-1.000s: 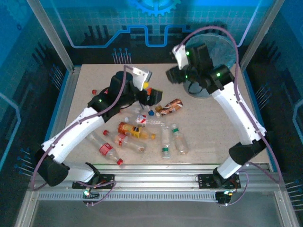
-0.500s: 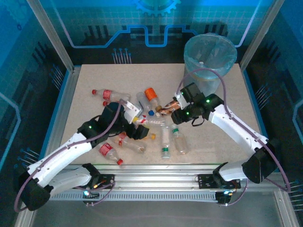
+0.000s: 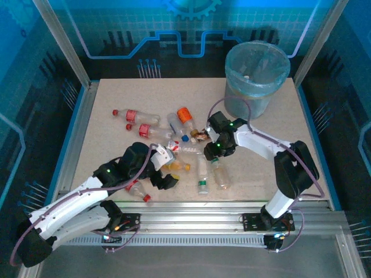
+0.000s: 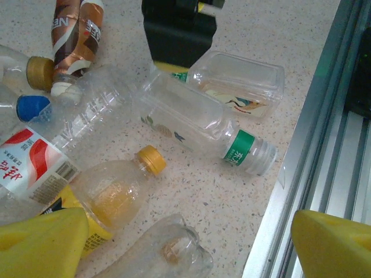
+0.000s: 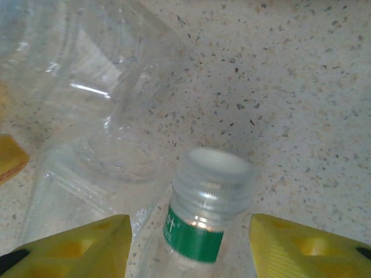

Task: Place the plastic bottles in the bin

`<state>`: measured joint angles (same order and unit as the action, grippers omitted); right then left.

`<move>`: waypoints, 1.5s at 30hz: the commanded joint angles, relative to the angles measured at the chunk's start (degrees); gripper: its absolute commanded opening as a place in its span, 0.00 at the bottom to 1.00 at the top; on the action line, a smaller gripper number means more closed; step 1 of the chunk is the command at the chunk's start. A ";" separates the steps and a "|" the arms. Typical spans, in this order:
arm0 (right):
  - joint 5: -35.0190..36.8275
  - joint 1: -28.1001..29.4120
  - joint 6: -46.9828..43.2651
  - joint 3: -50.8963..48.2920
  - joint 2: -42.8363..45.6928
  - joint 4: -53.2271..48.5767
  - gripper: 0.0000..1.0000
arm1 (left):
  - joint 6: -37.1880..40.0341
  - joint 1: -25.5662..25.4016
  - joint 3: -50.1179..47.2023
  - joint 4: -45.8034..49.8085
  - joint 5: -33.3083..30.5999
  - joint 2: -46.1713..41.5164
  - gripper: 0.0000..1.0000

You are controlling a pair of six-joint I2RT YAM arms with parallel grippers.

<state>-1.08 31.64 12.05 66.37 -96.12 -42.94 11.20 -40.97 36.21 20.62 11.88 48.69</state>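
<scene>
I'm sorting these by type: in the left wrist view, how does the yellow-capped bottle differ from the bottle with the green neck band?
The yellow-capped bottle has a yellow cap and label and looks orange-tinted inside; the green-banded bottle has a pale cap and a clear body. The green-banded bottle lies nearer the metal rail than the yellow-capped bottle, cap towards that rail. Both lie on their sides on the speckled table, caps on.

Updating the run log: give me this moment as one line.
left gripper: open, over bottles | right gripper: open, astride white-cap bottle | bin: far right | table: bottles scattered
</scene>
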 commanded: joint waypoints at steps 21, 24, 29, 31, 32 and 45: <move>-3.05 -3.55 -0.54 2.08 -7.89 1.81 0.56 | 0.05 -0.64 2.59 -2.45 -0.15 4.78 0.91; -3.22 -3.64 -0.71 2.36 -8.09 1.81 0.54 | 0.13 -0.62 3.16 -2.38 -0.44 5.41 0.90; -3.66 -4.03 -1.20 2.93 -7.59 1.22 0.43 | 0.08 -0.62 3.51 -3.12 -1.46 5.70 0.90; -3.54 -4.27 -1.36 3.06 -6.66 0.61 0.39 | 0.14 -0.61 3.82 -3.66 -1.62 5.80 0.90; -3.24 -4.39 -1.35 3.15 -5.87 0.41 0.37 | 0.31 -0.60 4.08 -3.74 -1.65 5.89 0.91; 6.21 -5.16 -3.03 14.87 10.95 -5.78 0.27 | -0.48 -0.62 18.86 -8.76 -3.67 14.05 0.90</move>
<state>1.37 27.38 10.44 76.01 -89.73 -46.41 11.86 -41.15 49.65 15.51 9.23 60.20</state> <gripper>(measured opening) 0.392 0.907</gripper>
